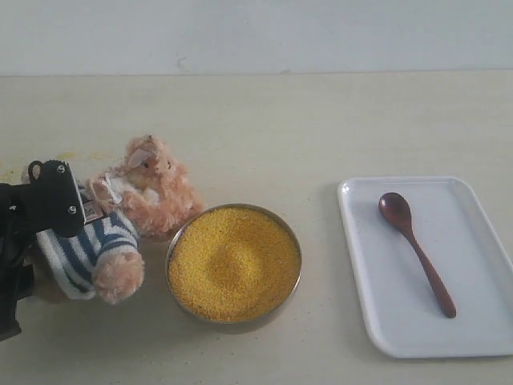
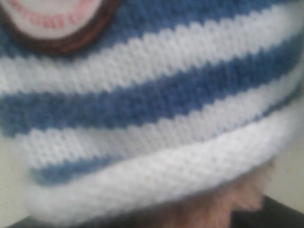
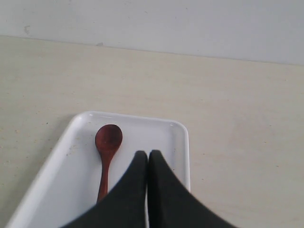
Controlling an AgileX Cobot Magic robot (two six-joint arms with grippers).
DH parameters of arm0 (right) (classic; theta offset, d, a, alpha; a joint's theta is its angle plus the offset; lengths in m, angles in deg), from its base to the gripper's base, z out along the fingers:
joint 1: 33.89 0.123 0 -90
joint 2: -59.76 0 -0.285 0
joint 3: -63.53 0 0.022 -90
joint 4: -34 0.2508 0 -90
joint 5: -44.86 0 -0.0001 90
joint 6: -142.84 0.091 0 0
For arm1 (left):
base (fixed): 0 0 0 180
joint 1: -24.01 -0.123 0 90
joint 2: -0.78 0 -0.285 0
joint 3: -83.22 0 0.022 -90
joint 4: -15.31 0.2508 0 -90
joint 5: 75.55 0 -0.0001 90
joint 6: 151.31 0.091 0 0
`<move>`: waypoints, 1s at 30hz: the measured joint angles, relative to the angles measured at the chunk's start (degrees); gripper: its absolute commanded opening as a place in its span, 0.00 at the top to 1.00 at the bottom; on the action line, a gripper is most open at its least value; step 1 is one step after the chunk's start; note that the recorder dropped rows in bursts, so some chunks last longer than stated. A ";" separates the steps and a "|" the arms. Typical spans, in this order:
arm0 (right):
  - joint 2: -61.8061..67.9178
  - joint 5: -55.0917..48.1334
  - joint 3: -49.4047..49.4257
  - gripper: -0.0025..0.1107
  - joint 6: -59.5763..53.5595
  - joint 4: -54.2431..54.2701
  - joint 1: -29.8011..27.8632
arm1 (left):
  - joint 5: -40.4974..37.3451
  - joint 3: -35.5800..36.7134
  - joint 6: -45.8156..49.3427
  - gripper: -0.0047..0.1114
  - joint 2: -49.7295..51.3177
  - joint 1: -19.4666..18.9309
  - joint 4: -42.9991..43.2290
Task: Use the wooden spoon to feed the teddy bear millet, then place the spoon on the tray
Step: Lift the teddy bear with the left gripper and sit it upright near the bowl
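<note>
Right gripper point(image 3: 147, 154): fingers pressed together, nothing between them, hovering over the near end of the tray point(image 3: 156, 137), pointing along it. It shows only in its own wrist view; the exterior view leaves it out. Spoon point(image 3: 107, 152) lies flat in the tray, scoop toward the far rim, untouched. Left gripper: fingers partly open, clamped on the bear. The left arm point(image 1: 48, 200) sits low at the bench's point(image 1: 280, 136) left end, right against the bear point(image 1: 148, 188). The left wrist view is filled by the bear's striped shirt and a badge point(image 2: 52, 19). Exterior view alone shows the bowl point(image 1: 170, 257) of millet point(image 1: 232, 261) mid-bench, with the bear leaning beside it.
</note>
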 measured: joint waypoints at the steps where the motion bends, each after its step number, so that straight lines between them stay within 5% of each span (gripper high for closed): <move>1: 0.00 0.00 0.00 0.98 0.00 0.00 0.00 | -0.08 0.00 0.00 0.93 0.49 0.00 0.00; 12: 0.00 8.06 0.00 0.98 0.00 0.28 0.00 | -0.39 0.00 0.09 0.93 1.78 0.00 0.00; 20: -0.12 43.23 -0.30 0.98 12.76 10.92 0.00 | 0.13 0.00 0.09 0.93 3.15 0.00 0.00; 30: 11.98 31.81 -15.84 0.98 17.30 -0.29 0.00 | 0.56 0.00 0.09 0.93 3.83 0.00 0.00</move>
